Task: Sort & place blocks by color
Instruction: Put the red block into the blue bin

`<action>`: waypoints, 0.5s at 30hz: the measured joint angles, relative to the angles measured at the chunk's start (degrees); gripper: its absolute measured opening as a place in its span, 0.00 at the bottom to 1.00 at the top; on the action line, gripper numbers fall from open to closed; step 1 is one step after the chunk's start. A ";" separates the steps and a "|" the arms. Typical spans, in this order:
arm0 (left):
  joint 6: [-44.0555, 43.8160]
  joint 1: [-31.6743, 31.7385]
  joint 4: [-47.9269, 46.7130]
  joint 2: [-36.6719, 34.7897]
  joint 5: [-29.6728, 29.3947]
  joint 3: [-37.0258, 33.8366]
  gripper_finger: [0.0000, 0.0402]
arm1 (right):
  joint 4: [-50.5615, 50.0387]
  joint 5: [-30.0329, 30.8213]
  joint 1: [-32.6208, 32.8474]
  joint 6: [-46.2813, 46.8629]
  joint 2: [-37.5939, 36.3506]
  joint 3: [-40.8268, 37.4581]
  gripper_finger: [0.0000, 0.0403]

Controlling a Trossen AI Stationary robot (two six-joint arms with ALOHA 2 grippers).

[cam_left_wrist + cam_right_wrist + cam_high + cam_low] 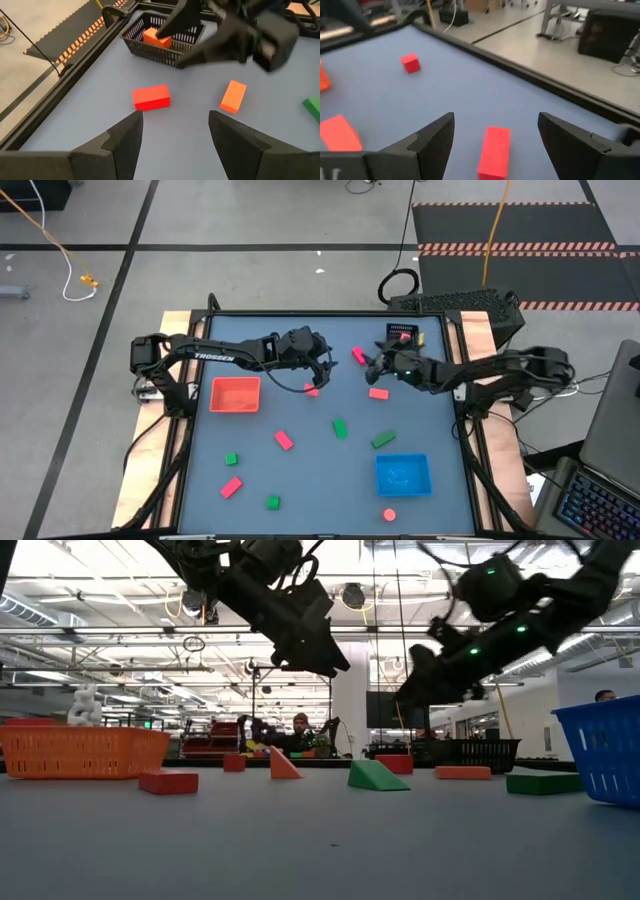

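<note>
High view: both arms reach inward over the far half of the blue-grey table [300, 480], wrists nearly meeting mid-table. Left arm comes in from the left edge, elbow out, forearm running right; left gripper [322, 372] hangs above the surface w/ fingers apart, nothing between them. Left wrist view confirms: left gripper [175, 135] spread, a red bar [151, 97] and an orange-pink bar [233, 96] lying on the table past it, not touched. Right arm comes in from the right edge, forearm running left; right gripper [376, 364] sits just beside the black tray [402, 337] at the far edge. Right wrist view: right gripper [495, 135] wide apart, empty, a red bar [494, 151] lying flat on the table between the fingers, and a red cube [410, 63] farther off. Low view shows both grippers raised clear of the table.

Blocks: one orange-pink piece in the black tray [157, 38]; rest scattered — pink and green pieces across mid and near table. Orange-red tray [235, 395] sits left, just nearer than the left forearm; blue tray [402, 474] near right.
</note>
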 joint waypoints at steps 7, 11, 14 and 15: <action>2.04 1.66 -3.01 0.00 -0.37 0.00 0.57 | -10.13 0.26 -0.01 -1.33 9.61 9.49 0.69; 2.00 2.97 -4.48 0.00 -0.39 0.00 0.57 | -12.49 0.08 -0.85 1.08 11.31 10.44 0.69; 2.00 3.41 -4.76 0.00 -0.39 0.00 0.57 | -14.11 -1.55 -1.84 3.52 11.44 10.49 0.69; 1.98 3.50 -4.76 0.00 -0.39 0.00 0.57 | -14.11 -2.45 -2.13 4.33 11.44 10.49 0.69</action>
